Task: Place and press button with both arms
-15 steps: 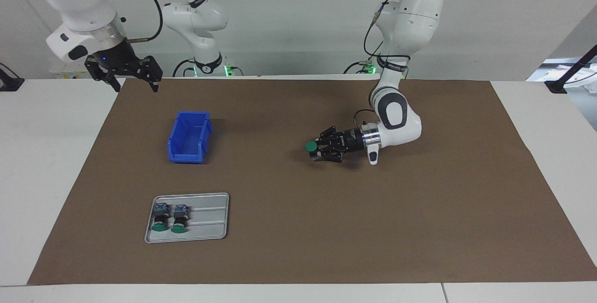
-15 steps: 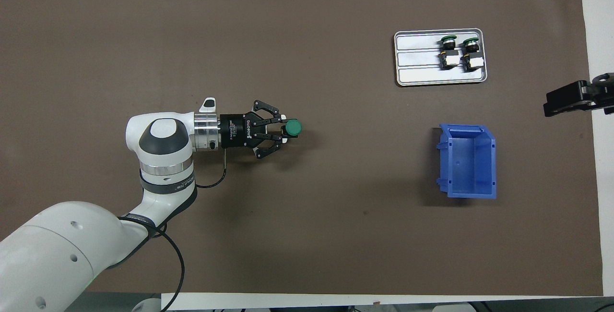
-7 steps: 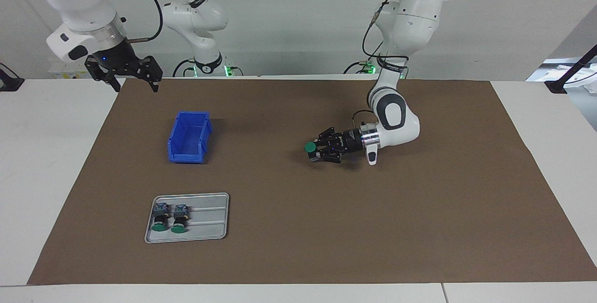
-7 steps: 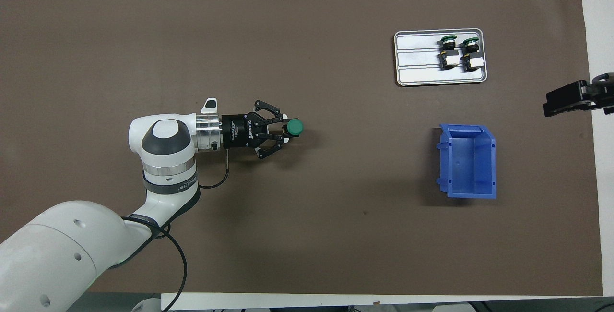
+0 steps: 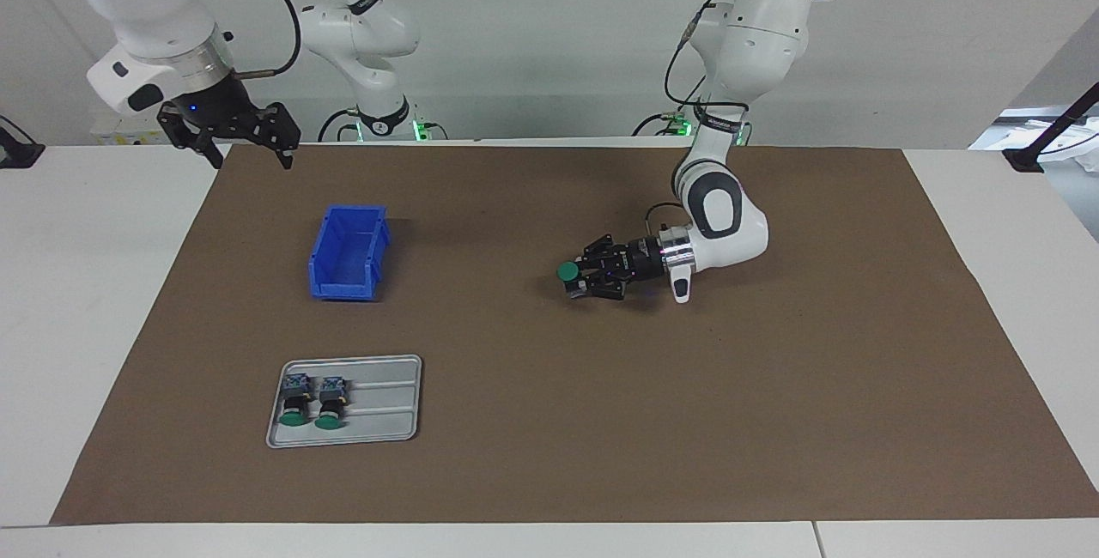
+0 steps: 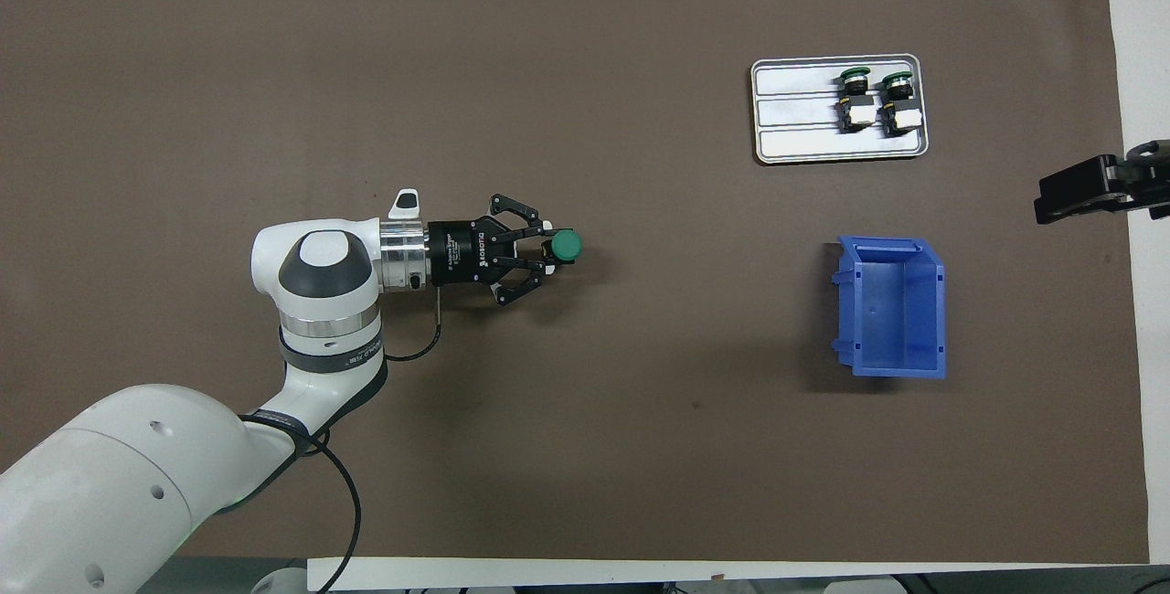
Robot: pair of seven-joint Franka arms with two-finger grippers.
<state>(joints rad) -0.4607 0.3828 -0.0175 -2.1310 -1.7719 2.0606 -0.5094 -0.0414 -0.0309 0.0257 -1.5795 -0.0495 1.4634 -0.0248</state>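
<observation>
Left gripper [image 5: 580,278] pinching our button [image 5: 567,271], drifting toward the right arm's end since a second ago; right gripper [image 5: 249,146] waits, spread; 2 buttons [image 5: 311,401] remain.

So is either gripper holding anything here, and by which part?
The left gripper holds one button by its body, green cap facing up at the fingertips. The right gripper waits open, holding nothing.

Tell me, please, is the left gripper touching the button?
Touching: in the overhead view the left gripper is closed on the button, its body between the fingers.
</observation>
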